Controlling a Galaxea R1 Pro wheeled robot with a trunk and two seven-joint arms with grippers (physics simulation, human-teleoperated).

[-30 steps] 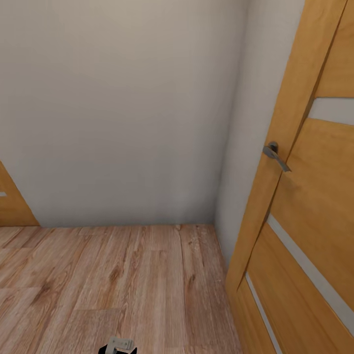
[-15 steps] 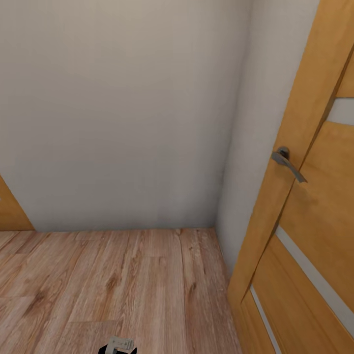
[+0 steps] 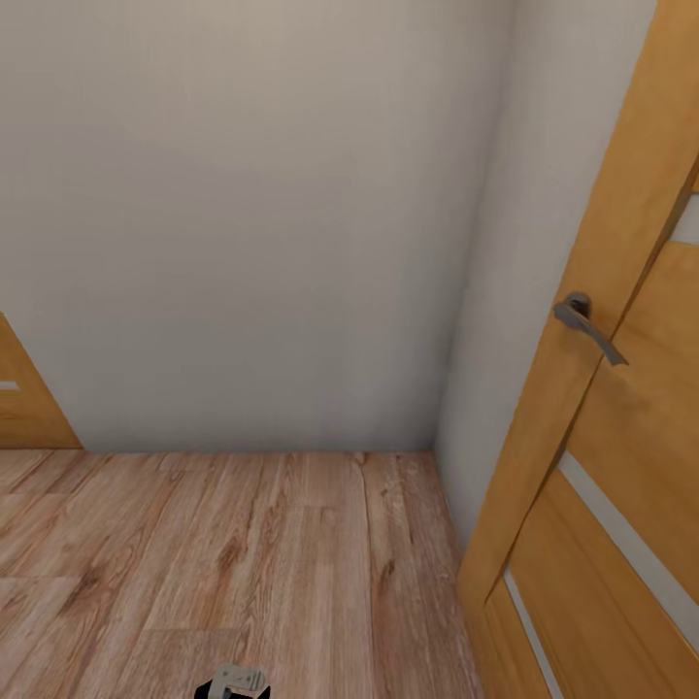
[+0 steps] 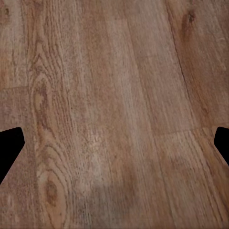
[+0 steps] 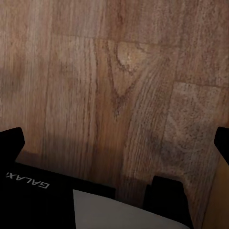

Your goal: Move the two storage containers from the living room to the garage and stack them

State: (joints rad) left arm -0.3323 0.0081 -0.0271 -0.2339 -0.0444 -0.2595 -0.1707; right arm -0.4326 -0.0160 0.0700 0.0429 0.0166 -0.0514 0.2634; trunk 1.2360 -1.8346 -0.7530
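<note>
The robot is in transit across a light wood-plank floor (image 3: 243,563); neither storage container appears in any view, so their whereabouts cannot be told from here. From left to right the head view shows a sliver of an orange wooden door (image 3: 24,403) at the edge, a plain pale wall (image 3: 243,243) meeting a second wall at an inside corner, then a large orange door (image 3: 621,466) with a grey lever handle (image 3: 587,325) and pale inset strips.

Left gripper (image 4: 114,143): its two dark fingertips sit at opposite edges of the wrist view, spread wide with only floorboards between them; it carries nothing. Right gripper (image 5: 114,143): likewise spread wide, fingertips at the frame edges, nothing between them; part of the robot's own dark body (image 5: 28,183) lies below it.

Procedure, as judged: the heading faces a dead corner, so turn the base before advancing; keep the right-hand door's edge and handle well off the trunk and right arm; hold both arms tucked and low while driving; confirm the room by its floor before searching for the containers.

Change from the earlier frames: the whole picture has shifted, so the camera has moved; the handle and right door now lie further right and slightly lower; the corner has moved rightward; the floor line sits a little lower; the fixtures themselves have not moved.
</note>
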